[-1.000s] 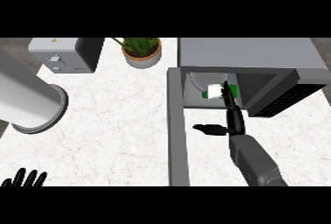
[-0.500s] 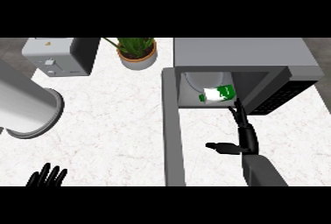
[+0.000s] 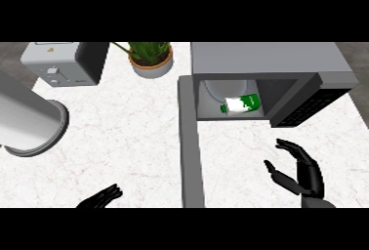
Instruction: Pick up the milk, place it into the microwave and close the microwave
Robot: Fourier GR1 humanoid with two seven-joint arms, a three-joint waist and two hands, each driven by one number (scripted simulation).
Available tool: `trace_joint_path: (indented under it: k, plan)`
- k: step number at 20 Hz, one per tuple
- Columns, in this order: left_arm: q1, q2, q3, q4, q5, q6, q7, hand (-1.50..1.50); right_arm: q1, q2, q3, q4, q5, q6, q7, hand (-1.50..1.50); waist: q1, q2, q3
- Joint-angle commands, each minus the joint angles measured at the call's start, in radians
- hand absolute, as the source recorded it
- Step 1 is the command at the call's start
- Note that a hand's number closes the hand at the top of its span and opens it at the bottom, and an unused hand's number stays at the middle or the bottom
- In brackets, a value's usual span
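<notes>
The milk (image 3: pixel 240 104), a white carton with green print, lies on its side inside the open microwave (image 3: pixel 267 61), at the front of the cavity. The microwave's door (image 3: pixel 190 146) is swung fully open and runs down the counter as a grey strip. My right hand (image 3: pixel 300 170) is open, fingers curved, below the cavity and right of the door, clear of the milk and holding nothing. My left hand (image 3: pixel 101 198) shows at the lower edge, left of the door, fingers relaxed and open.
A potted plant (image 3: pixel 150 58) stands behind the door's hinge end. A grey toaster (image 3: pixel 61 63) sits at the back left. A large grey cylinder (image 3: pixel 27 119) lies at the left. The counter is white marble (image 3: pixel 122 127).
My right hand has let go of the milk and drawn back out of the microwave toward the lower edge. The milk stays in the cavity on its side.
</notes>
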Motion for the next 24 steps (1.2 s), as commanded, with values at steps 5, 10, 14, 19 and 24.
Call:
trace_joint_path:
  k: [5,10,14,19,24]
  plan:
    - [-0.11,-0.018,-0.124,0.126,-0.206,0.045,-0.066,1.5,0.13,-0.125,-0.09,-0.091,-0.113,0.145,0.015,-1.5,0.013,0.004,0.001]
    - [-0.274,-0.042,-0.13,0.169,-0.128,0.179,0.085,1.5,0.252,-0.16,-0.109,-0.247,-0.18,0.225,0.073,-1.5,0.006,0.004,0.001]
    - [-0.387,-0.042,-0.138,0.36,-0.22,0.289,-0.057,1.5,0.243,-0.213,-0.134,-0.218,-0.176,0.237,0.087,-1.5,0.01,0.005,0.001]
    - [-0.53,-0.012,-0.238,0.383,-0.271,0.181,0.184,1.5,0.277,-0.19,-0.125,-0.212,-0.189,0.279,0.038,-1.5,-0.003,0.006,0.002]
    - [-0.599,-0.042,-0.383,0.581,-0.286,0.15,0.217,1.5,0.3,-0.223,-0.115,-0.239,-0.194,0.318,0.034,-1.5,-0.01,0.008,0.001]
